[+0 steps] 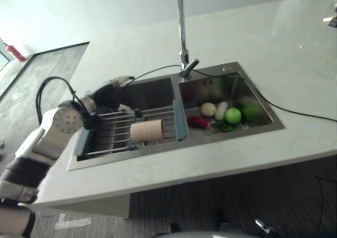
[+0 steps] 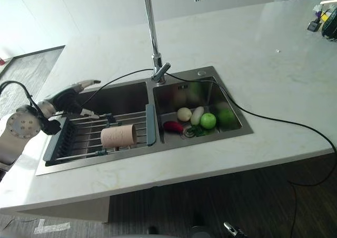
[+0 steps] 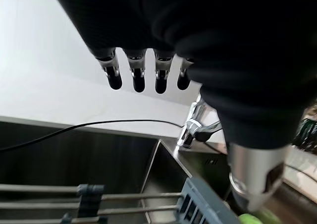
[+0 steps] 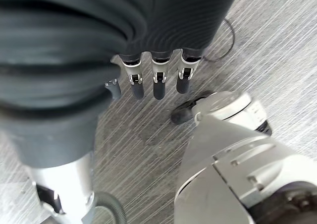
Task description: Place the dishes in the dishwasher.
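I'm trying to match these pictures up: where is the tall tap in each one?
Left eye view: the tap stands behind the sink's divider, top centre.
Right eye view: the tap is behind the same divider, slightly left of centre.
Left wrist view: the tap stands beyond the left hand.
Right wrist view: not in it; the right hand hangs over the floor.
Shared landmark: the wire rack beside the divider.
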Available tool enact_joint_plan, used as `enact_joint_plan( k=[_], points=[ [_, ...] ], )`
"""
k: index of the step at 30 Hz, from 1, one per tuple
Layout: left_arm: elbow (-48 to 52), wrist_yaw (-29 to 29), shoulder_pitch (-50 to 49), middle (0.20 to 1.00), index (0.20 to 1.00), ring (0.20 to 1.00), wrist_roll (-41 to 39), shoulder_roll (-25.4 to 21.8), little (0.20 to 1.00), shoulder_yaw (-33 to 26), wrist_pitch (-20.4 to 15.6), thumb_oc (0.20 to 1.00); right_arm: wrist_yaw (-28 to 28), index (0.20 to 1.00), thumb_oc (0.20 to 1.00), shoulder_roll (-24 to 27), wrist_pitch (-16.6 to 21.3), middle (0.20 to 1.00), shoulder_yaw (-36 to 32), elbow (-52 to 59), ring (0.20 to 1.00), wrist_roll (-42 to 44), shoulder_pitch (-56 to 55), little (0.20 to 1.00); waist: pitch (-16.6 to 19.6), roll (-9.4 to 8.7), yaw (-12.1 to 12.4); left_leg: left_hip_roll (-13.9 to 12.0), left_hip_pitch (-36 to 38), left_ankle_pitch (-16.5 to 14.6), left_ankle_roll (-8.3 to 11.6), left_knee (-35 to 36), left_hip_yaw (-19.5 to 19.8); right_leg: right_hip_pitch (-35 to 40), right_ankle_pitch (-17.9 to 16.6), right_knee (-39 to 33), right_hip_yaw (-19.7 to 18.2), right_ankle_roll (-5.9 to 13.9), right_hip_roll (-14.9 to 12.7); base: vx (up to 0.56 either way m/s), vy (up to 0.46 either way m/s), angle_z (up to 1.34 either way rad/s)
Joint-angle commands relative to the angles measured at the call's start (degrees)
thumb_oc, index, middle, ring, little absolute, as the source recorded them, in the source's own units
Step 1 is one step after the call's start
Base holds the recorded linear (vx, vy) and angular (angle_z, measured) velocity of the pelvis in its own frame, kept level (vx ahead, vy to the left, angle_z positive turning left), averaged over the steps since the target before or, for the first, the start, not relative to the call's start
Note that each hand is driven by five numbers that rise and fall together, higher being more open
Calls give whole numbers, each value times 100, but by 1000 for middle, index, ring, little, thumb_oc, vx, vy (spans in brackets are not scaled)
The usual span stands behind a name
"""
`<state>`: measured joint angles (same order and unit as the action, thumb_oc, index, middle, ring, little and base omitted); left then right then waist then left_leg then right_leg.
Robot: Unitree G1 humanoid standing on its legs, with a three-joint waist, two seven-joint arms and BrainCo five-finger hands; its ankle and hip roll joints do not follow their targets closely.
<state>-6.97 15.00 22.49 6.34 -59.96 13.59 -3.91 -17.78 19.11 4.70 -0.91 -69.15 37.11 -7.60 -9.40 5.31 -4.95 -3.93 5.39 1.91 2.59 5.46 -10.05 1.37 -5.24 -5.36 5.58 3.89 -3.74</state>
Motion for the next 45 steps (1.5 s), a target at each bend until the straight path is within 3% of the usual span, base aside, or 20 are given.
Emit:
enact_joint_plan(
  k=[1, 4, 16, 20, 32, 37, 45],
  points=[
    [-190, -79, 718, 1000, 1000, 1000, 269, -62, 1000, -207, -39, 1000, -53, 1000, 1000, 134, 100, 1000, -42, 54, 1000, -19, 203, 1000, -316, -37, -107, 217, 18, -201, -141, -52, 242, 237, 380, 301, 31, 410, -158, 0, 0, 0],
    [-456, 48, 708, 1000, 1000, 1000, 333, 72, 1000, -26, 94, 1000, -61, 1000, 1000, 135, 115, 1000, 35, 201, 1000, 9, 216, 1000, -413, -26, -141, 243, -46, -178, -157, -66, 227, 153, 337, 334, 28, 435, -192, -24, 19, -1],
    [-871, 155, 645, 1000, 1000, 1000, 234, 259, 1000, 299, 44, 1000, -19, 1000, 1000, 170, 92, 1000, 143, 556, 1000, 38, 348, 1000, -667, -15, -187, 278, -203, -139, -190, -122, 182, -28, 294, 430, -16, 452, -229, -7, 4, 0],
    [-895, 399, 691, 1000, 1000, 1000, -299, 364, 1000, 335, 195, 1000, -15, 1000, 1000, 201, 97, 1000, 178, 586, 1000, 72, 419, 1000, -768, -15, -188, 282, -288, -118, -199, -139, 192, -123, 280, 469, -43, 444, -236, -23, 10, 0],
    [-1165, 163, 1040, 1000, 1000, 1000, -70, 418, 1000, 651, 196, 1000, 18, 1000, 1000, 239, 134, 1000, 212, 775, 1000, 267, 574, 1000, -1098, -48, -262, 279, -552, -62, -211, -203, 153, -429, 216, 595, -88, 437, -266, -26, 4, -1],
    [-1171, 260, 1139, 1000, 1000, 1000, -59, 389, 1000, 714, 110, 1000, 1, 1000, 1000, 232, 142, 1000, 203, 826, 1000, 240, 610, 1000, -1228, -61, -278, 280, -635, -46, -214, -196, 154, -530, 182, 613, -82, 448, -288, -32, 0, -6],
    [-1187, 405, 1402, 1000, 1000, 1000, 236, 439, 1000, 997, 280, 1000, 31, 1000, 1000, 243, 192, 1000, 261, 955, 1000, 345, 734, 1000, -1420, -75, -325, 277, -853, -22, -220, -270, 155, -783, 153, 720, -125, 432, -312, -26, -1, -1]
  ],
)
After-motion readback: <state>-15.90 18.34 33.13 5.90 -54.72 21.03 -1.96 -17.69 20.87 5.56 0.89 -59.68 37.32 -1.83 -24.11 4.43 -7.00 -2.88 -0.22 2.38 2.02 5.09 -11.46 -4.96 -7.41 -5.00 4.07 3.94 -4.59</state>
